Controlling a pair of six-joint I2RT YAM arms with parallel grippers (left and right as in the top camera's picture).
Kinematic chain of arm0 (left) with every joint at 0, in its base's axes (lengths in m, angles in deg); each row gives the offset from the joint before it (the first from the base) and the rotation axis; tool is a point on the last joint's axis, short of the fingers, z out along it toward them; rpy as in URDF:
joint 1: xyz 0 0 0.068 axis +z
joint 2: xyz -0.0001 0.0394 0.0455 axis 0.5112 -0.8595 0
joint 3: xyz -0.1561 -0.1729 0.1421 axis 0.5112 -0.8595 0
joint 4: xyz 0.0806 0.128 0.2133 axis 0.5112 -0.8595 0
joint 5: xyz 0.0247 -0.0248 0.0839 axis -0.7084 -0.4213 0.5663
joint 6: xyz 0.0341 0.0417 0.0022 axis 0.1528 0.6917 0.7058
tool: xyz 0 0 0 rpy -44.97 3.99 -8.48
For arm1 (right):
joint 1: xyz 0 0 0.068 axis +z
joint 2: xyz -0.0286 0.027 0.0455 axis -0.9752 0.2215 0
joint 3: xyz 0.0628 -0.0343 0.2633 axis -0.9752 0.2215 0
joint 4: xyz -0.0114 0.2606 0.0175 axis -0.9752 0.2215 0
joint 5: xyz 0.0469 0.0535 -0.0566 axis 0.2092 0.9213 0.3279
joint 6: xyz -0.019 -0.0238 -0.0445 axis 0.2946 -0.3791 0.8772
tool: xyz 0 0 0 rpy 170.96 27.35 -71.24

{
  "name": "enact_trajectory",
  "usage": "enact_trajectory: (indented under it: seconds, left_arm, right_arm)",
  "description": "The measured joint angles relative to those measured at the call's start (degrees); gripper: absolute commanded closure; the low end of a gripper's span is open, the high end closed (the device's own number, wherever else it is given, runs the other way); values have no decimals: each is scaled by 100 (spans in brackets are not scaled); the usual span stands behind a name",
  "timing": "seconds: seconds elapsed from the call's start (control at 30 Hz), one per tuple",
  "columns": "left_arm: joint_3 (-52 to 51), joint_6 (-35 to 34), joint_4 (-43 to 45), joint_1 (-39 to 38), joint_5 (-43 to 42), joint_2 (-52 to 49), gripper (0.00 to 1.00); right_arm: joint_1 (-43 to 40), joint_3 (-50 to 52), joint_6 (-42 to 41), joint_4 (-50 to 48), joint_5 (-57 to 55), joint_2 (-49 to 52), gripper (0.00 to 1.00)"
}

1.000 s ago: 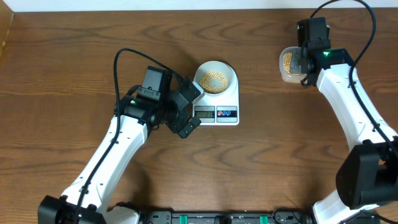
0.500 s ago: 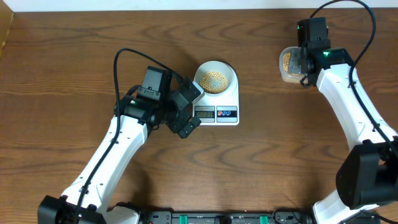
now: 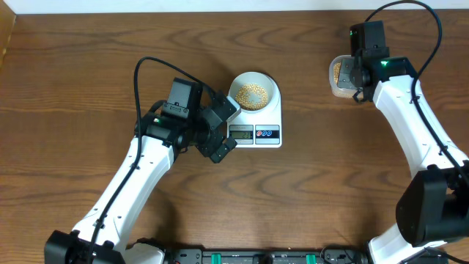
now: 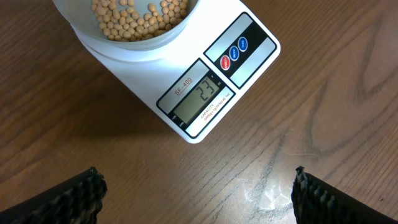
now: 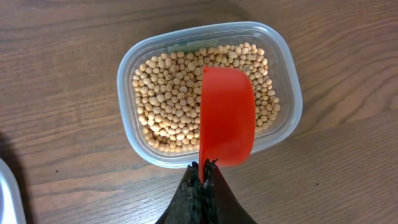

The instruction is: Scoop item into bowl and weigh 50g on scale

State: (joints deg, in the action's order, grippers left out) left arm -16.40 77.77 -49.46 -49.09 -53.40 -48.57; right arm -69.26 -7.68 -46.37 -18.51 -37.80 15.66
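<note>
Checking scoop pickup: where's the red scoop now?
Right wrist view: the scoop is held in the right fingers above the tub of beans; overhead, that is far right of the scale.

Open tabletop (image 3: pixel 308 88) between scale (image 3: pixel 275 117) and tub (image 3: pixel 335 73), left hand (image 3: pixel 226 130) beside scale, scoop (image 5: pixel 227 118) apparently over tub

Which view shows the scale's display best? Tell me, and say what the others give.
The left wrist view: the scale's display sits mid-frame, digits legible, reading 23. In the overhead view the display is a tiny grey strip, unreadable. The right wrist view misses it, showing only the bean tub and red scoop.
</note>
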Motion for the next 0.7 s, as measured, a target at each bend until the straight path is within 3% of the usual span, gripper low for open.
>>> enact_trajectory:
  seconds: [0.7]
  left_arm:
    - [0,0,0,0,0,0,2]
  right_arm:
    - [0,0,-24,28,153,0,99]
